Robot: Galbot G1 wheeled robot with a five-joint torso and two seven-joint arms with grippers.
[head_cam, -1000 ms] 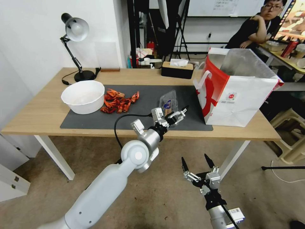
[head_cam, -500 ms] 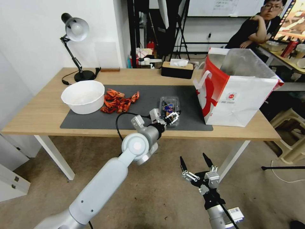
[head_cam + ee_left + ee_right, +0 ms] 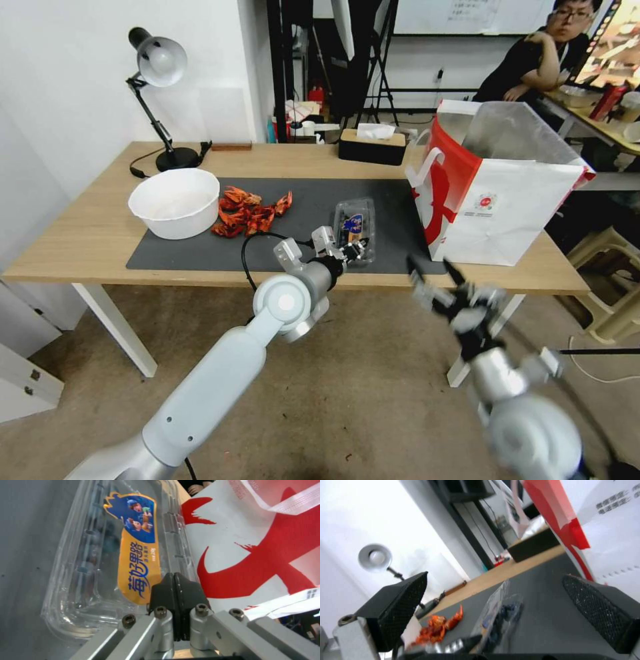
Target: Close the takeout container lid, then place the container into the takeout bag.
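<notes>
Now the lid (image 3: 110, 555) lies down over the takeout container (image 3: 355, 230) on the desk (image 3: 80, 240); bagging remains. Left gripper (image 3: 174, 590), fingers pressed together, rests at the container's near rim. Right gripper (image 3: 437, 277), fingers spread, hangs off the desk's front edge, beside the takeout bag (image 3: 500, 200), whose open mouth stands unobstructed.

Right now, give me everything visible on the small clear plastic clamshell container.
The small clear plastic clamshell container lies flat on the dark grey mat, just left of the white-and-red paper bag. Its ribbed lid is down and carries an oblong blue-and-yellow sticker; dark berries show through. The left gripper, fingers together, presses on the lid's near edge. The right gripper hangs open in front of the table.
</notes>
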